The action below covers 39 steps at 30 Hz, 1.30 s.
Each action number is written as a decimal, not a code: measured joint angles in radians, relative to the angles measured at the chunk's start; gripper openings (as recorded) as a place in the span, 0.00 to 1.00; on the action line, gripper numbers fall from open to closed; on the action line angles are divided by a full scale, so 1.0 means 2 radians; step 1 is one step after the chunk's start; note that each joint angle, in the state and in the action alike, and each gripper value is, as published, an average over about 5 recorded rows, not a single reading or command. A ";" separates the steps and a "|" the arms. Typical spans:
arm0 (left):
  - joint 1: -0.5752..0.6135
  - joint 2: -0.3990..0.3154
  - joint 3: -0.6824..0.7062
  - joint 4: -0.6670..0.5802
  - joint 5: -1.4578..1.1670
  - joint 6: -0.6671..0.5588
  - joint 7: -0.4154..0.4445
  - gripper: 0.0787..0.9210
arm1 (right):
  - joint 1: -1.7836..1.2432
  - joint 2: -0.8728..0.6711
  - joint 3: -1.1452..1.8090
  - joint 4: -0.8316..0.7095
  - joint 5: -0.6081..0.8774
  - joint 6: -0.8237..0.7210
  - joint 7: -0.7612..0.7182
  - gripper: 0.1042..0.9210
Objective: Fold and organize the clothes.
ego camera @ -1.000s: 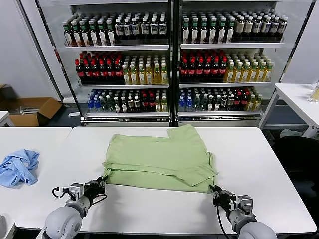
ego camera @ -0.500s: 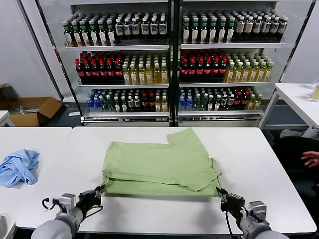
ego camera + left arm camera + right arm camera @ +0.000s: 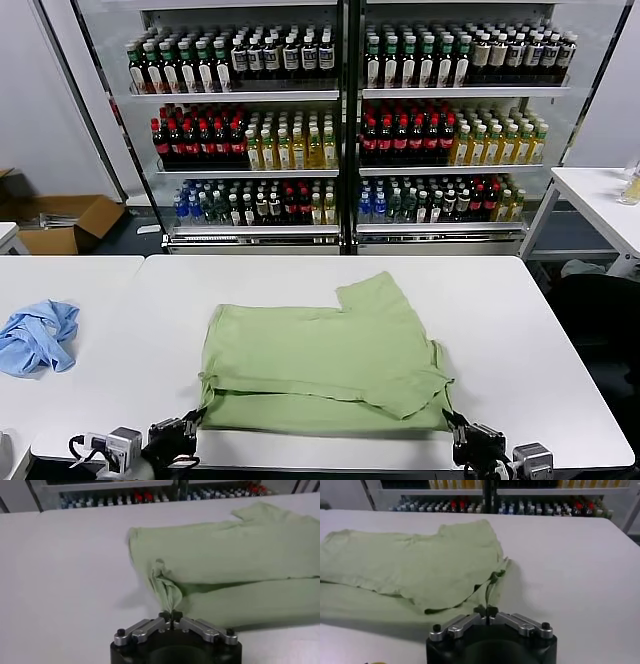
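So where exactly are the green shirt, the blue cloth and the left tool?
green shirt (image 3: 320, 355), head view, middle of the folded body.
blue cloth (image 3: 38, 335), head view, centre of the crumpled heap.
left tool (image 3: 170, 616), left wrist view, between its fingertips, pinched on the shirt's corner.

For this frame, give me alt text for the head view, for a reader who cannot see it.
A partly folded light green shirt lies on a white table, its near corners pinched by the left gripper and right gripper at the table's front edge. A crumpled blue garment lies far left; drink-stocked coolers stand behind.
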 measured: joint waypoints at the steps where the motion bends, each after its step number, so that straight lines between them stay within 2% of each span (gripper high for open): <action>1: 0.004 0.000 -0.003 -0.003 0.003 0.000 0.001 0.08 | -0.001 -0.001 0.002 0.002 -0.003 0.000 0.000 0.14; 11: 0.010 0.005 -0.029 -0.034 0.011 -0.005 0.011 0.42 | 0.023 -0.018 0.010 0.022 -0.002 -0.001 -0.002 0.49; 16: -0.020 0.011 -0.028 -0.027 0.003 -0.031 0.016 0.60 | 0.088 -0.022 -0.006 0.001 0.013 -0.001 0.007 0.68; 22: -0.074 0.021 -0.013 0.011 -0.006 -0.064 0.020 0.80 | 0.201 -0.016 -0.050 -0.066 0.026 -0.002 0.022 0.85; 27: -0.140 0.027 0.010 0.068 -0.010 -0.073 0.028 0.88 | 0.302 -0.003 -0.097 -0.140 0.032 -0.002 0.031 0.88; 39: -0.303 0.025 0.093 0.225 -0.029 -0.083 0.053 0.88 | 0.503 0.057 -0.193 -0.347 0.023 0.001 0.019 0.88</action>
